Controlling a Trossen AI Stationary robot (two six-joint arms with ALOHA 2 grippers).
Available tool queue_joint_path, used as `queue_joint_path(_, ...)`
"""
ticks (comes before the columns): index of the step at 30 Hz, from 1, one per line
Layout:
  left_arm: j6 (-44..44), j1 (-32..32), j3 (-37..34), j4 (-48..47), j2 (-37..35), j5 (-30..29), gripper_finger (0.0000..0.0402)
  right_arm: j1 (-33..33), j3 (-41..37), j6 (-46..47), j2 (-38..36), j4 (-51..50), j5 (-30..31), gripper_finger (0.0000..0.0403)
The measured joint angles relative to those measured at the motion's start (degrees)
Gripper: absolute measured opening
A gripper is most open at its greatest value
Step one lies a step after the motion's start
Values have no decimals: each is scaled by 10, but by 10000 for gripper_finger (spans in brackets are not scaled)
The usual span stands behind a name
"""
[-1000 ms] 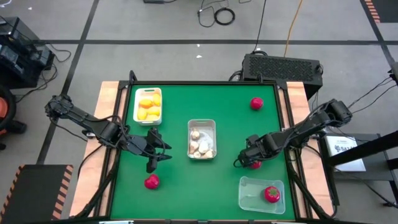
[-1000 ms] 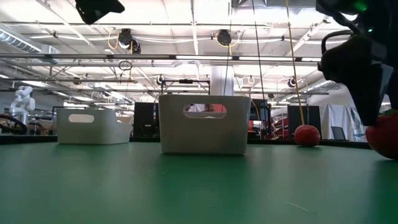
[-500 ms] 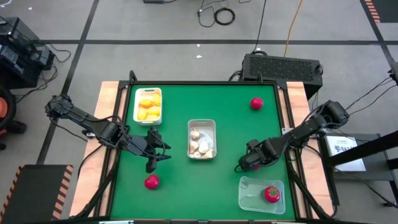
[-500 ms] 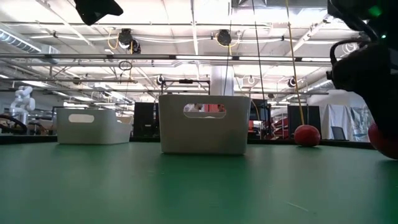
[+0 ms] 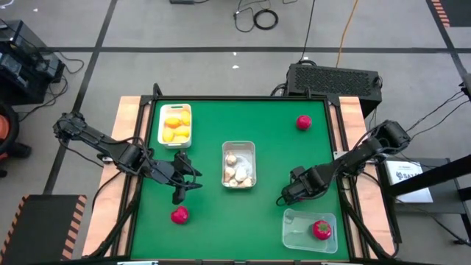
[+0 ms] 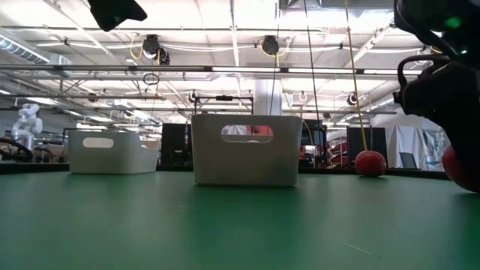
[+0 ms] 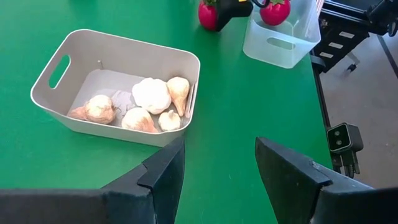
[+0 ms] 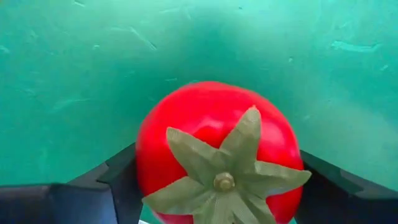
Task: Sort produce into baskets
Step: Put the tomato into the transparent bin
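Observation:
My right gripper (image 5: 289,196) is low over the green table right of centre, shut on a red tomato-like piece with a green star top (image 8: 214,146). That piece also shows at the low view's right edge (image 6: 459,166). My left gripper (image 5: 181,182) hangs open and empty left of the garlic tray (image 5: 239,164). More red pieces lie at the far right (image 5: 303,122), near left (image 5: 179,215), and in the clear tray (image 5: 309,230). The white tray (image 5: 175,124) holds yellow pieces. My right gripper pinches the red piece between its two fingers (image 8: 118,177), one on each of its round sides (image 8: 149,155). The fingers point almost straight down, with the arm reaching in from the table's right side. The green top faces the wrist camera. Whether the piece is clear of the table, I cannot tell.
The garlic tray stands mid-table, with its wall (image 7: 186,81) just ahead of my left gripper (image 7: 219,177). The clear tray's rim (image 7: 283,40) is close to the right gripper, on its near side. A black box (image 5: 335,77) stands beyond the far edge.
My right gripper has shifted slightly toward the table's near edge. The red piece that showed beside its fingers in the high view is now covered by it. In the low view the gripper has come down over the piece, which has hardly moved.

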Motion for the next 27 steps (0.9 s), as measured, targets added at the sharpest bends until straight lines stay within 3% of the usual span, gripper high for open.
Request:
queue_joint_path(10, 0, 0, 0, 0, 0, 0, 203, -20, 62, -76, 0, -29, 4, 297)
queue_joint_path(18, 14, 0, 0, 1, 0, -1, 203, -40, 169, -168, 0, -52, 65, 297)
queue_joint_path(27, 19, 0, 0, 1, 0, -10, 203, -37, 280, -202, 0, -51, 61, 298)
